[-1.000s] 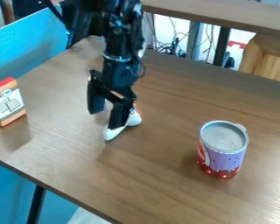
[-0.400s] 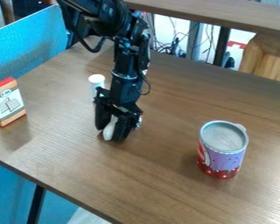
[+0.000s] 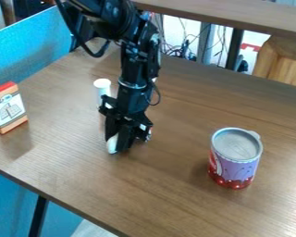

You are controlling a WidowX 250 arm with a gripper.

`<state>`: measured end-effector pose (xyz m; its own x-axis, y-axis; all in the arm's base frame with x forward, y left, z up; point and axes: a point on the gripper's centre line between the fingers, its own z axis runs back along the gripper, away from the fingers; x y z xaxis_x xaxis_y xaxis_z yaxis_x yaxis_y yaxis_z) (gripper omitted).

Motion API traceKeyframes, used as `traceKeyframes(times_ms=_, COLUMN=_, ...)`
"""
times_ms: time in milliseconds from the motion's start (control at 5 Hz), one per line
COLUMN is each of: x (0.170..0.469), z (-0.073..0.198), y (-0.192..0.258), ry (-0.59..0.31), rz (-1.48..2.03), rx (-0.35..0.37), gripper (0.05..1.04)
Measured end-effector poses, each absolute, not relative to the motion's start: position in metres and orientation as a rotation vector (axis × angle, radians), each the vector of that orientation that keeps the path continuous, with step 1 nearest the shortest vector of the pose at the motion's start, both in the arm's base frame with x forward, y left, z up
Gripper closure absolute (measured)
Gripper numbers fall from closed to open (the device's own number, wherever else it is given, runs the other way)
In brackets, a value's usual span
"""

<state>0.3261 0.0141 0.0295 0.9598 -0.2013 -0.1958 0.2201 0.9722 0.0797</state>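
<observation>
Clasping the white thing (image 3: 112, 145) in my claw (image 3: 118, 146), low at the surface (image 3: 169, 185). Grasp looks made; lifting remains.

I've got a purple cup (image 3: 235, 159) here, red toward its base with pale dots, under a grey lid (image 3: 237, 144); over there, an orange-and-white box (image 3: 9, 109) topped red, a white-capped bottle (image 3: 102, 88), brown wood-grain table (image 3: 175, 185), bright blue panel (image 3: 27, 46).

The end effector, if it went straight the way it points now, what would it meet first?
Probably the table just below the end effector, though the white thing at its tip may be in the way; depth is unclear.
</observation>
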Motion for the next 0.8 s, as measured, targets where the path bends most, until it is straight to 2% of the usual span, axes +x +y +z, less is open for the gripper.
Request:
traceKeyframes(times_ms=200, x=0.313, z=0.072, y=-0.001, ry=0.078, rz=-0.222, rx=0.149, gripper=0.764)
traceKeyframes(times_ms=400, x=0.285, z=0.087, y=-0.032, ry=0.031, rz=-0.235, rx=0.151, gripper=0.764)
traceKeyframes(times_ms=600, x=0.263, z=0.07, y=-0.062, ry=0.056, rz=-0.283, rx=0.087, gripper=0.764)
traceKeyframes(times_ms=800, x=0.248, z=0.033, y=-0.089, ry=0.158, rz=-0.344, rx=0.004, gripper=0.764)
